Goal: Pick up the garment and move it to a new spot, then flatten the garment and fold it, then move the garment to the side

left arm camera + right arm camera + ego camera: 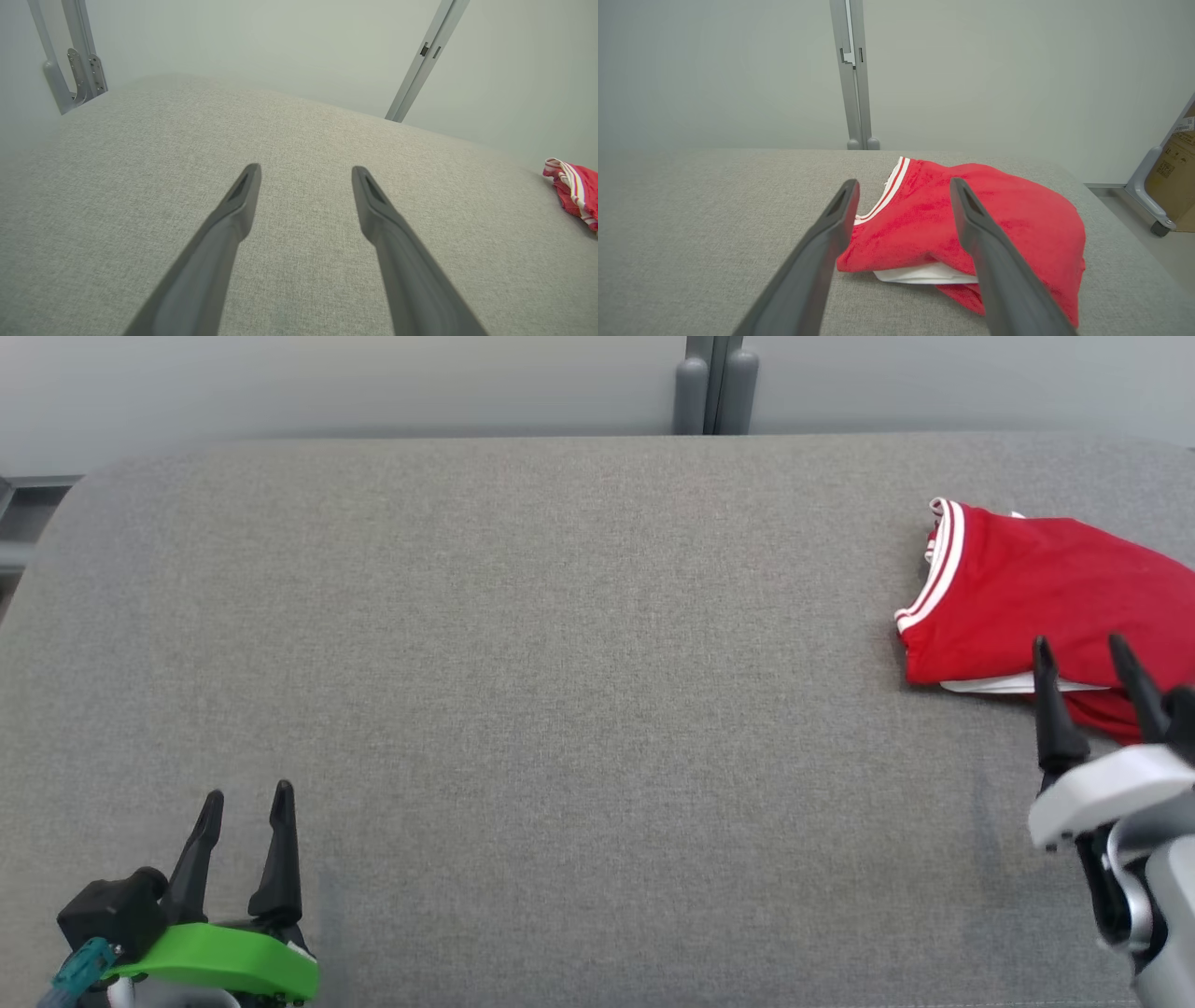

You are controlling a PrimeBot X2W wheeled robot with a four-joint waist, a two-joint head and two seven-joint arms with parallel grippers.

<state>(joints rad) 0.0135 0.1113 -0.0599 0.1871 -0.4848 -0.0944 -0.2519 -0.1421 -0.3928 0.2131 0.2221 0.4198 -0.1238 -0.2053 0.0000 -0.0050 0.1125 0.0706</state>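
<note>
Head view first: the grey fabric counter (pixel 560 663) runs wide, and the red garment (pixel 1027 579) lies bunched at its far right, white-striped trim facing the middle and its right part cut off by the frame edge. The right hand (pixel 1078 641) sits at the garment's near edge with its dark fingers spread and nothing between them; whether the tips touch the cloth is hard to tell from here. The left hand (pixel 248 791) is low on the left, well apart from the garment, fingers parted over bare fabric.

Left wrist view now: the left hand (pixel 306 169) stands wide open above plain counter. Just a sliver of striped garment (pixel 577 191) peeks in at the right border, the rest cut off. This angle adds a slanted grey post (pixel 425 60) against the wall.

Right wrist view: a close look at the garment (pixel 1017 219), a rumpled red mound with a white layer poking out beneath its near edge. The right hand (pixel 904 182) is open, both fingers framing the cloth without pinching it. A cardboard box (pixel 1174 186) shows past the counter's right end, partly cut off.
</note>
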